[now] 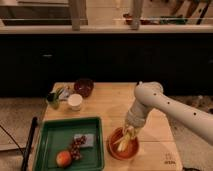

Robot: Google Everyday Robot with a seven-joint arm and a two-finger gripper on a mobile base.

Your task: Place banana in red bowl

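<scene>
Arm reaches down from the right so the gripper [128,132] sits low over the red bowl [123,144], near the table's front edge beside the green tray [50,131]. The banana [121,142] lies inside the bowl, right under the gripper, probably just being set down; whether it's clamped or released I cannot tell.

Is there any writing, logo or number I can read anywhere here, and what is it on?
Table: a small dark mark near its front right corner, too blurred to read.
Nothing readable on the red bowl, the banana in it, the green tray, the white cup or the arm, whose gripper sits over the bowl.
</scene>
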